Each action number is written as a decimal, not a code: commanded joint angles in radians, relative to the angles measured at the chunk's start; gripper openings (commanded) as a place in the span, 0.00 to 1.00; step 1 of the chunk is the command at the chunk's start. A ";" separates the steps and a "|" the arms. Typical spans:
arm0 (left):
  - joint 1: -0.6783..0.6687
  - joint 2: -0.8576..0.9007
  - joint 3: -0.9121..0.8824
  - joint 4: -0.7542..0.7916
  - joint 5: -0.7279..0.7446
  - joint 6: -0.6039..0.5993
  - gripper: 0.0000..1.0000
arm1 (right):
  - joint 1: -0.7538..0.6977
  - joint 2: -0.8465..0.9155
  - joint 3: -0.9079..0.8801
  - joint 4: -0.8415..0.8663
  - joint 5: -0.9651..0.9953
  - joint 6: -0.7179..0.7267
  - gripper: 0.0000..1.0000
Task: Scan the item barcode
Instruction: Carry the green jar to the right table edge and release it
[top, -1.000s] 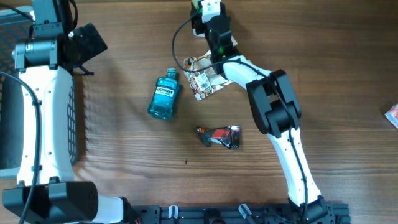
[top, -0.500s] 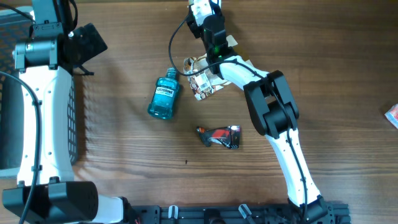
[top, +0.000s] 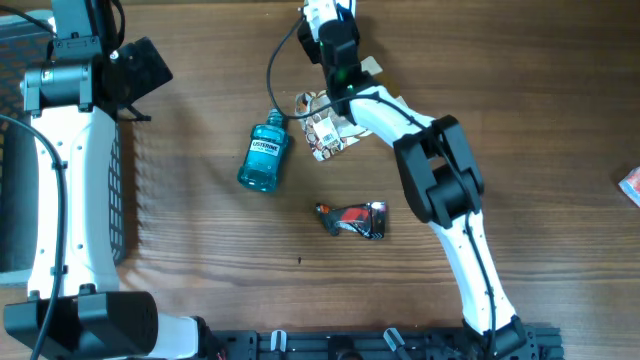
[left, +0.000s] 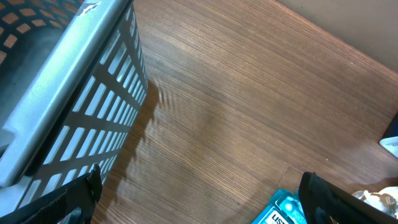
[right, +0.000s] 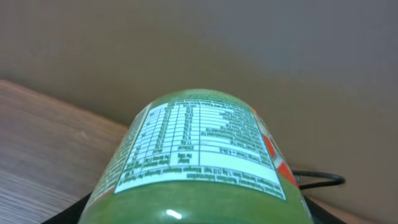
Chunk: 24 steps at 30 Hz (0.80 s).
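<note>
Currently I am holding the green container (right: 186, 208) in the jaws of the right gripper (top: 332, 30), over the table's (top: 560, 100) far edge. The jaws of the left gripper (left: 199, 199) are gaping wide, empty. Only the nutrition panel (right: 199, 146) is showing, so I am risking a missed scan.

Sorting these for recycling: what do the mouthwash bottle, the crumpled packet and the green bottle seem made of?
The mouthwash bottle looks like translucent teal plastic, glossy. The packet is probably foil-lined film: crinkled, silvery glints. The green bottle seems plastic under a glossy printed label, judging by its highlight.
</note>
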 joint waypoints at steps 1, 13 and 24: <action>0.004 0.010 -0.006 0.002 -0.005 -0.005 1.00 | 0.002 -0.219 0.037 -0.046 0.074 0.060 0.65; 0.004 0.010 -0.006 0.003 -0.005 -0.005 1.00 | -0.051 -0.444 0.037 -0.490 0.499 0.238 0.64; 0.004 0.010 -0.006 0.002 -0.005 -0.005 1.00 | -0.222 -0.530 0.037 -1.128 0.455 0.695 0.64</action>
